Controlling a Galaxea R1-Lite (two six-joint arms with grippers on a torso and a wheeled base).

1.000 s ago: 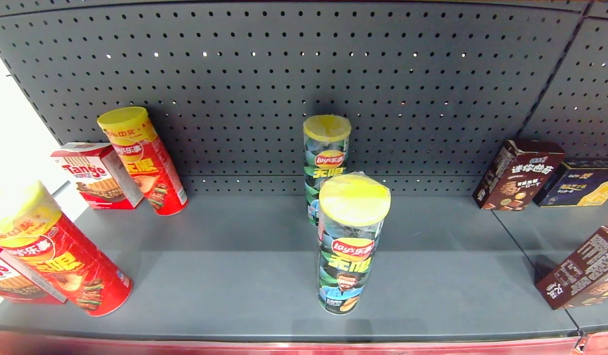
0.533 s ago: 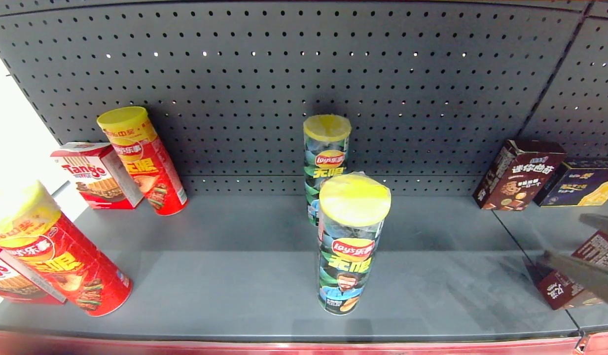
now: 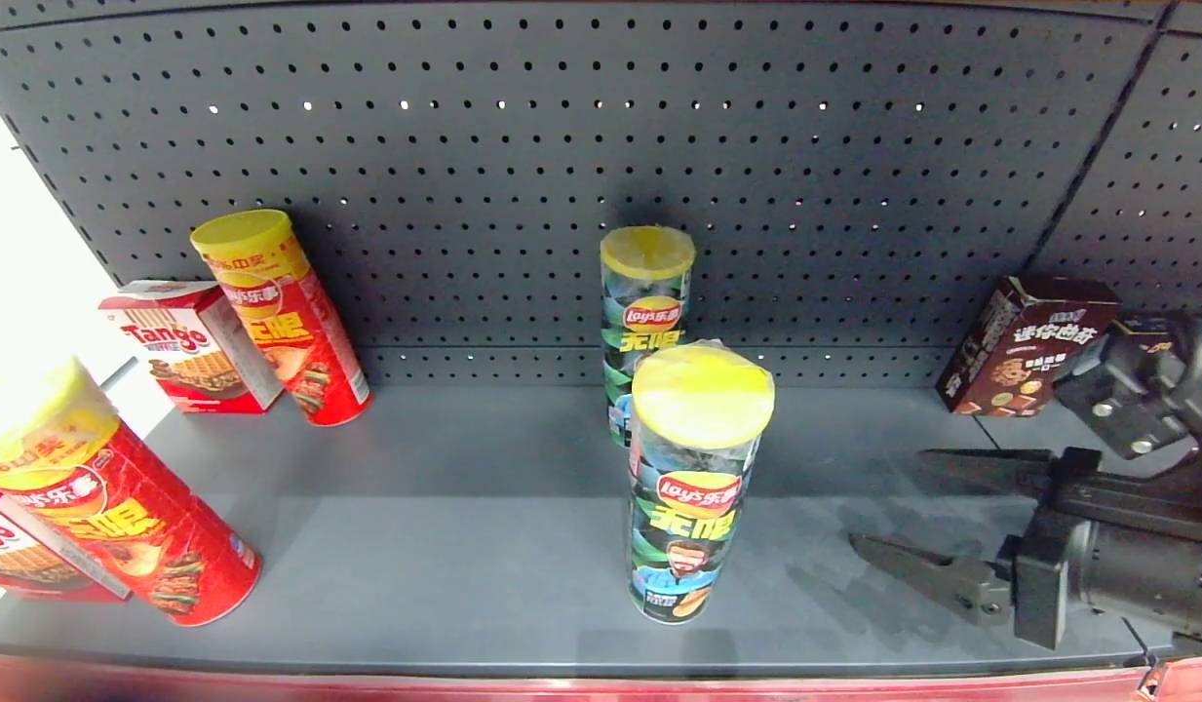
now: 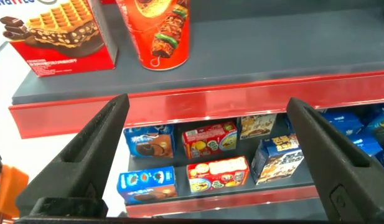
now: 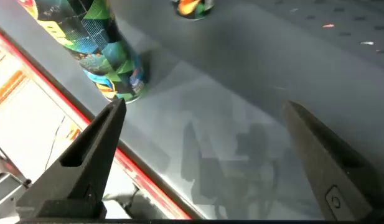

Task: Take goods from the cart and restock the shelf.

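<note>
In the head view, the shelf (image 3: 464, 546) is carrying two green cans in the middle. The front green can (image 3: 696, 487) is standing upright near the front edge, and the back green can (image 3: 647, 312) is standing upright just behind it, close to the pegboard (image 3: 562, 146). On the left, a far red can (image 3: 281, 317) is standing beside a far wafer box (image 3: 186, 346). A near red can (image 3: 118, 502) is standing beside a near wafer box (image 3: 16, 561) at the front corner. On the right, a brown box (image 3: 1025, 346) is sitting at the back. The right gripper (image 3: 888, 497) is hanging low over the shelf, to the right of the front green can and apart from it. Its fingers are spread wide and holding nothing.

In the left wrist view, the left gripper (image 4: 207, 102) is hanging in front of the shelf's red front edge, with its fingers wide apart and empty. The near wafer box and the near red can are showing above that edge. Small boxes (image 4: 210, 155) are lying in rows on a lower shelf (image 4: 254, 196).

In the right wrist view, the right gripper's fingers are standing wide apart over bare shelf. The front green can is standing beyond one fingertip, close to the shelf's front edge and not touching it.
</note>
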